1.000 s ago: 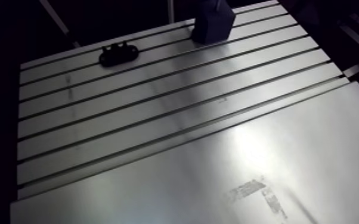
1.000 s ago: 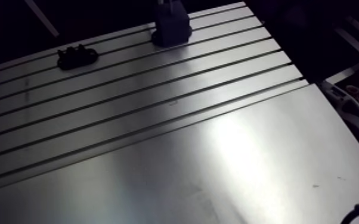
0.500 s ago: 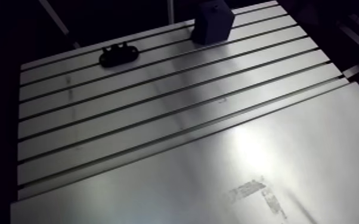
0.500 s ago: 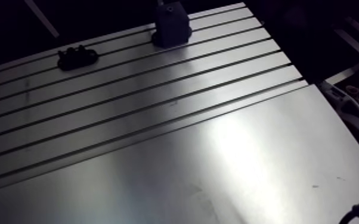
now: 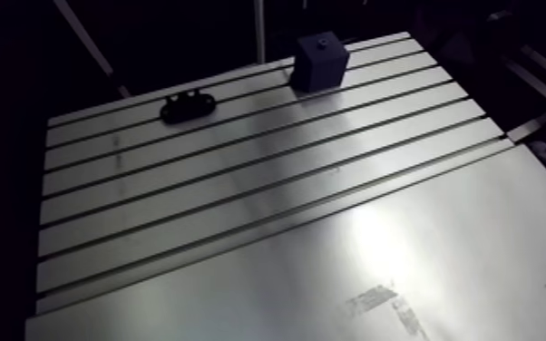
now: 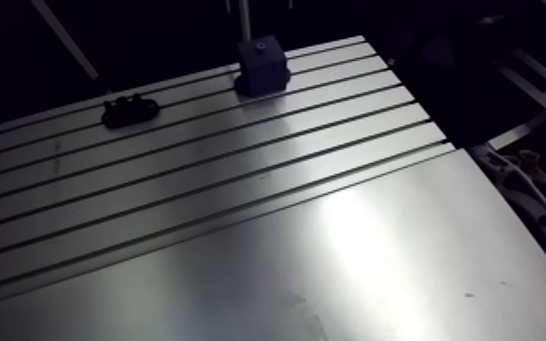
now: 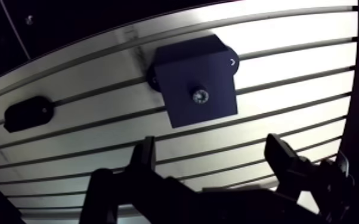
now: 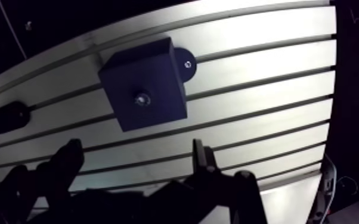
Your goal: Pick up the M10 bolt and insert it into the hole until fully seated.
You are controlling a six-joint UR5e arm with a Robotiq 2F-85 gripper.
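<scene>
— Where is the M10 bolt (image 7: 200, 95)?
— Its head shows atop the dark block (image 7: 185, 65) on the slotted table (image 7: 289, 65), at twelve o'clock of the gripper (image 7: 210, 149). Its fingers are spread and empty.

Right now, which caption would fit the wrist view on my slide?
Dark block ahead of the open, empty gripper, bolt in its top; black part beside, on the slotted table.

A block (image 5: 320, 62) stands on the counter (image 5: 240, 209) at the upper centre of the arm view, a bolt (image 7: 200, 95) set in its top. A low bracket (image 5: 188, 106) lies left of it, well apart.
</scene>
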